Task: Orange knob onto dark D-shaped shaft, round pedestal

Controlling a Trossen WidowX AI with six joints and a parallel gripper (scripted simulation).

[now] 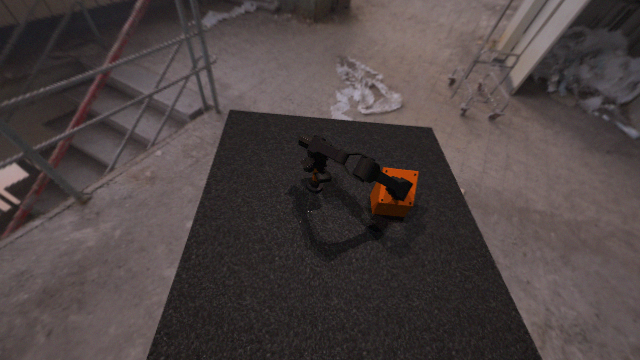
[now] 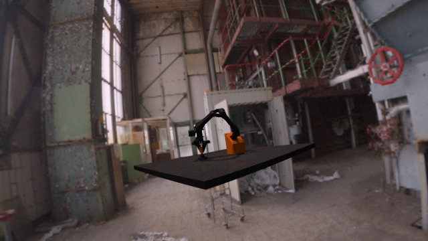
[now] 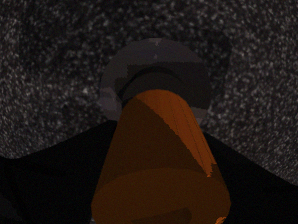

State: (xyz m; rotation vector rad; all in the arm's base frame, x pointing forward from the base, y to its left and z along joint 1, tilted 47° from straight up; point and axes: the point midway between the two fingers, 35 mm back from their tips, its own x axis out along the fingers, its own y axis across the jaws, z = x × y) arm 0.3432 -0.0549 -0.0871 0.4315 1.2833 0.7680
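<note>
The orange knob (image 1: 315, 177) (image 2: 201, 149) (image 3: 155, 145) is held upright between the fingers of my gripper (image 1: 315, 175) (image 2: 201, 150) (image 3: 157, 135), which is shut on it. In the wrist view the knob's lower end overlaps the middle of the round pedestal (image 1: 314, 189) (image 2: 202, 156) (image 3: 155, 49). The pedestal's grey rim shows beyond and to both sides of the knob, with a dark round part inside it. The D-shaped shaft is hidden behind the knob. Whether the knob's lower end touches the shaft, and where the flat sides point, cannot be told.
The orange box (image 1: 378, 207) (image 2: 235, 148) carries the arm's base, to the right of the pedestal in the top and exterior views. The arm arches from it over to the pedestal. All stand on the black table top (image 1: 320, 305) (image 2: 187, 171), whose edges show in the top and exterior views.
</note>
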